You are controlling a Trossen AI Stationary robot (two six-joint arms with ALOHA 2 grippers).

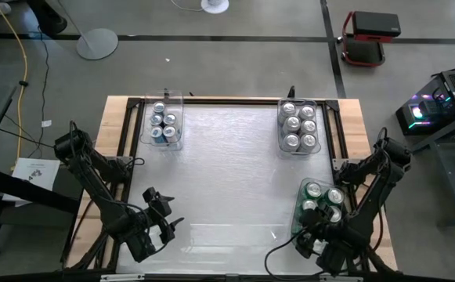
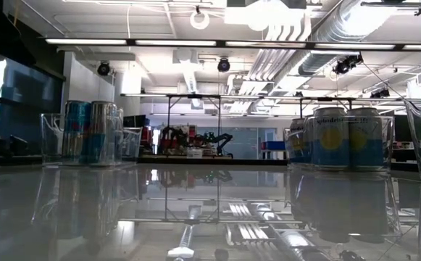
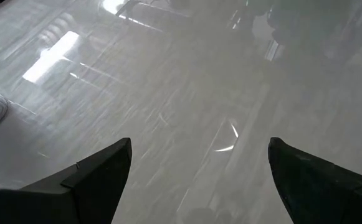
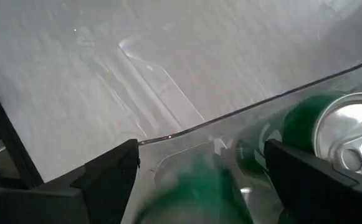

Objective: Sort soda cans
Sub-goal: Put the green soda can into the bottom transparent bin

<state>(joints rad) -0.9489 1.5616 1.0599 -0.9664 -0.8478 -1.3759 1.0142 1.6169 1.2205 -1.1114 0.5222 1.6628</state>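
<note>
Clear bin (image 1: 299,221) of green cans (image 1: 313,190) under open right hand (image 1: 315,241), left hand (image 1: 167,222) open, empty

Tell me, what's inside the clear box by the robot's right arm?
The clear box holds green cans with silver tops. The right gripper covers its near end, so cans there are hidden.

The pale blue soda cans (image 2: 340,138) bear a partly legible word, seemingly "Spindrift".
</note>
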